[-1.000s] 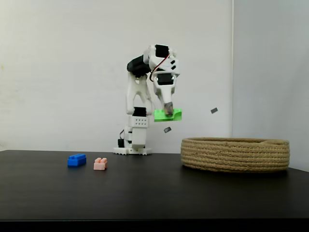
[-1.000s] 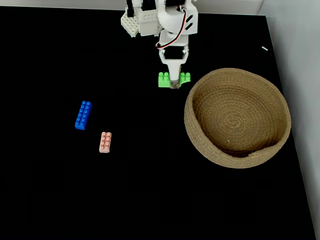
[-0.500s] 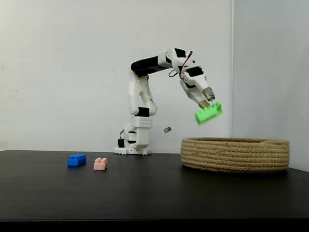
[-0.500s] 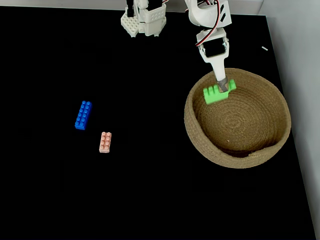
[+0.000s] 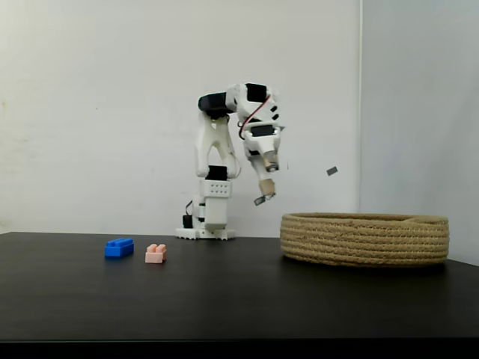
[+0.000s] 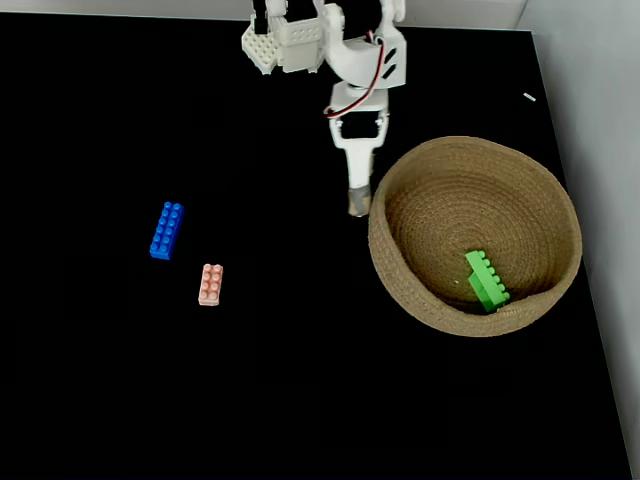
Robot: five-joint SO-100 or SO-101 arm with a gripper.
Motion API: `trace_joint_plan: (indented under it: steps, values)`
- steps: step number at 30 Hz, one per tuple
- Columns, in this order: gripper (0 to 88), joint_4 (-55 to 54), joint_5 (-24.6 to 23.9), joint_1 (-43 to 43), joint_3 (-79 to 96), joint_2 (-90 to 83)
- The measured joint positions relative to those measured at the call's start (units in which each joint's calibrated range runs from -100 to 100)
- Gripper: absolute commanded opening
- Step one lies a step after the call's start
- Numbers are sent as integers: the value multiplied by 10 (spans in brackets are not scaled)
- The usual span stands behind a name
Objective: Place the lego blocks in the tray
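- Fixed view from above: the long bright green lego brick [image 6: 487,281] lies inside the round tan rope tray [image 6: 400,290], near its lower wall, so that one is done.
- The white arm's gripper [image 6: 358,202] hangs just outside the tray's left rim, holding nothing; its fingers are open, but how wide, I cannot tell.
- The long blue brick [image 6: 166,230] and short pale pink brick [image 6: 210,284] wait on the black table [image 6: 300,400], well apart from the tray, probably next.

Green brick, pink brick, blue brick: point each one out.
green brick [image 6: 486,281], a fixed view, studded top.
pink brick [image 6: 210,284], a fixed view, studded top.
blue brick [image 5: 119,247], a fixed view, front side.
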Motion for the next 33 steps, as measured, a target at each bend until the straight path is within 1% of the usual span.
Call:
trace_joint_plan:
  steps: [2, 3, 5, 6, 9, 11, 16, 20, 25, 29, 33]
  values:
    - [278, 26, 5, 55, 0, -1]
    - [236, 35, -2, 84, 0, 1]
    - [183, 44, -33, 141, -1, 14]
    - [172, 45, -57, 167, -1, 20]
    - [194, 42, -130, 221, 0, 40]
    - [205, 28, -151, 231, 0, 63]
    - [231, -26, -159, 230, -33, 141]
    - [247, -76, -159, 238, -76, 167]
    - [253, -94, -162, 231, -133, 224]
    - [301, -107, -175, 229, -148, 267]
    - [315, -127, -175, 223, -152, 308]
